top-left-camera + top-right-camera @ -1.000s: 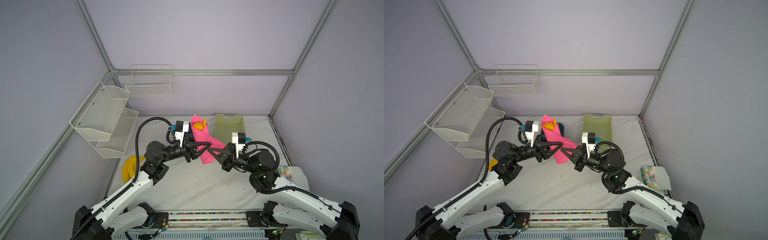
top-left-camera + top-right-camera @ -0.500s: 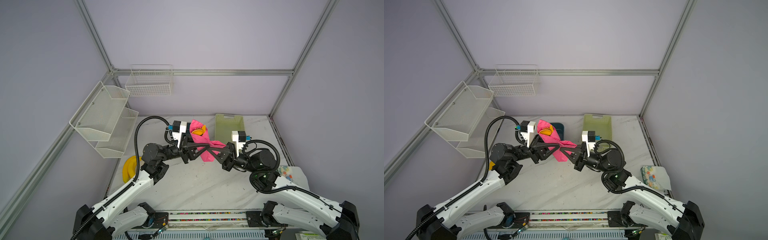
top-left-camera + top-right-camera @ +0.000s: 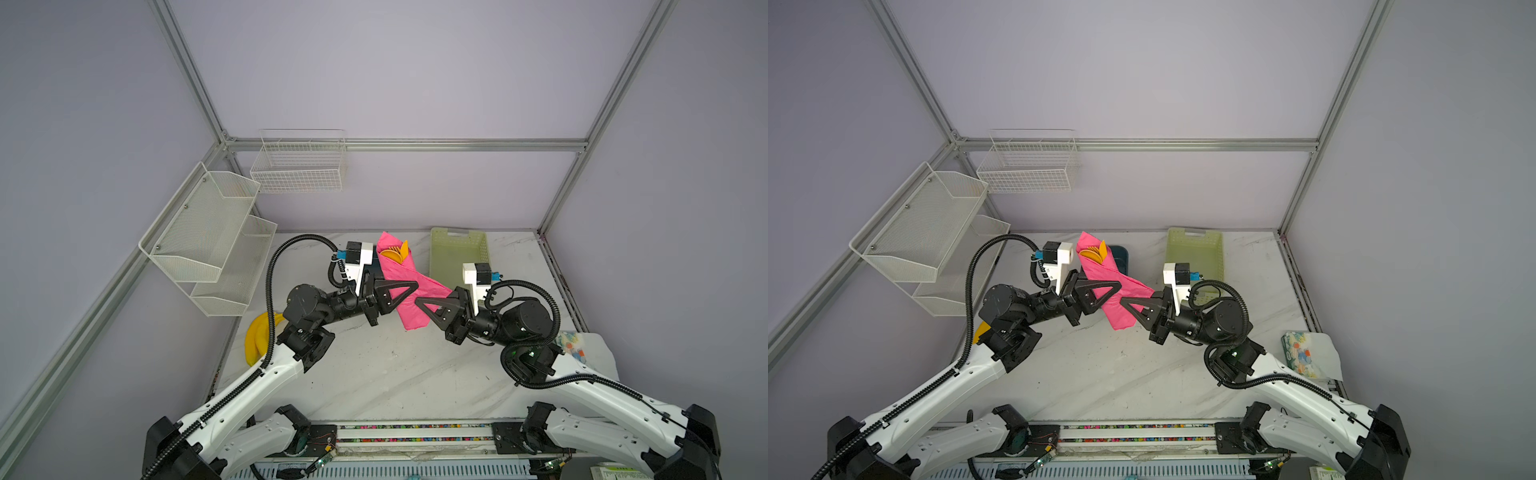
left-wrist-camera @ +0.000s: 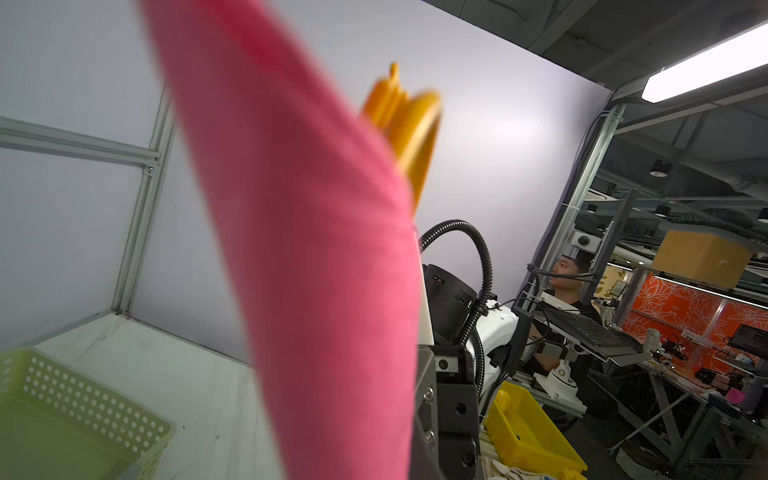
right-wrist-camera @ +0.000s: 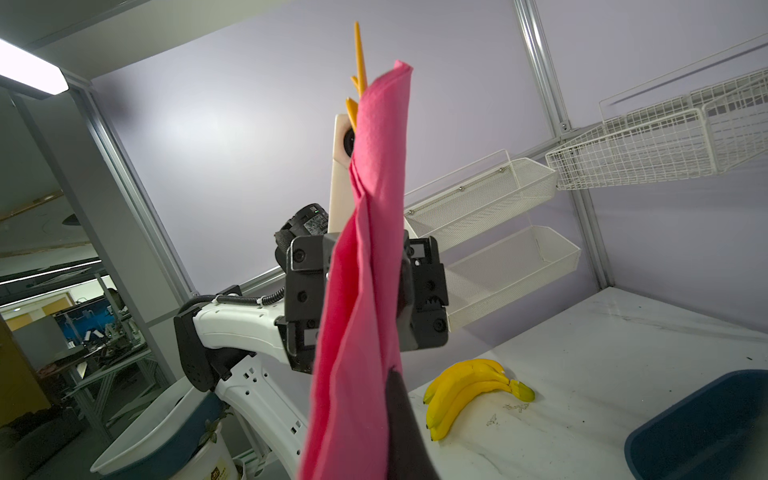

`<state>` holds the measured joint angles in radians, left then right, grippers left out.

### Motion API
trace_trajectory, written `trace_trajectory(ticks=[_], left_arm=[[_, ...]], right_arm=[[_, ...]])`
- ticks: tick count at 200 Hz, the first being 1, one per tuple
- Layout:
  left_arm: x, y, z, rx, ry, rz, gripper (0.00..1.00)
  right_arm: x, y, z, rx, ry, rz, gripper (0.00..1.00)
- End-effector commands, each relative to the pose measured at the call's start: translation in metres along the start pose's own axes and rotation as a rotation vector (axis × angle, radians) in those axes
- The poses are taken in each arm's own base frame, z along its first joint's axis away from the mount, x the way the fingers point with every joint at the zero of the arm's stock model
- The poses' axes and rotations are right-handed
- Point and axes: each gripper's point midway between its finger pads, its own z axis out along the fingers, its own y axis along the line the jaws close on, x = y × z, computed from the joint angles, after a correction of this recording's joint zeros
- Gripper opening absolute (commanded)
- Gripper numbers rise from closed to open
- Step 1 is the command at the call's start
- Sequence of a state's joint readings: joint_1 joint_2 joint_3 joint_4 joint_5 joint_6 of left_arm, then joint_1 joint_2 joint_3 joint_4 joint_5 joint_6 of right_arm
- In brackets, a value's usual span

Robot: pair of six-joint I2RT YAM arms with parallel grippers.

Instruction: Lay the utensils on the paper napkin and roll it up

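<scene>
Up above the counter [image 3: 395, 374], toward 12 o'clock, the napkin [image 3: 394, 272] hangs in the air, wrapped round the utensils [image 3: 395, 252], whose orange tips poke out at the 11 o'clock end. My left hand [image 3: 402, 296] pinches the napkin mid-length. My right hand [image 3: 424, 306] touches it near the 5 o'clock end; gripping or not, I cannot tell. Light, soft paper over stiff, slick plastic, I reckon: squeeze where the handles sit, or they slide out.

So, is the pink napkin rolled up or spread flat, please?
Rolled up: the pink napkin forms a tube, orange utensils poking from its end.
</scene>
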<state>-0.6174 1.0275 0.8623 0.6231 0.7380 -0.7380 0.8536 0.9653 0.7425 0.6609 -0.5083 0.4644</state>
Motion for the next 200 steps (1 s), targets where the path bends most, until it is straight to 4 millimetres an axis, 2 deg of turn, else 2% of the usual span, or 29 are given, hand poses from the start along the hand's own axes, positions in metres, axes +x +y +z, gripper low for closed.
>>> trace_trajectory(ticks=[1, 25, 56, 99, 144, 200], left_arm=[[-0.029, -0.024, 0.001, 0.039, -0.048, 0.078, 0.08], [-0.027, -0.023, 0.001, 0.037, -0.041, 0.072, 0.08], [-0.028, -0.024, 0.001, 0.038, -0.039, 0.071, 0.08], [-0.026, -0.025, 0.004, 0.059, -0.019, 0.048, 0.09], [-0.026, -0.038, 0.006, 0.143, -0.007, 0.028, 0.13], [-0.024, -0.038, 0.005, 0.142, 0.002, 0.015, 0.14]], right_arm=[[-0.028, 0.012, -0.004, 0.0, -0.075, -0.05, 0.19], [-0.033, 0.014, -0.004, 0.007, -0.074, -0.067, 0.25], [-0.038, 0.015, -0.006, 0.019, -0.084, -0.084, 0.25], [-0.044, 0.014, -0.013, 0.061, -0.103, -0.108, 0.0], [-0.05, 0.009, -0.021, 0.12, -0.124, -0.125, 0.0], [-0.05, 0.006, -0.024, 0.151, -0.117, -0.135, 0.0]])
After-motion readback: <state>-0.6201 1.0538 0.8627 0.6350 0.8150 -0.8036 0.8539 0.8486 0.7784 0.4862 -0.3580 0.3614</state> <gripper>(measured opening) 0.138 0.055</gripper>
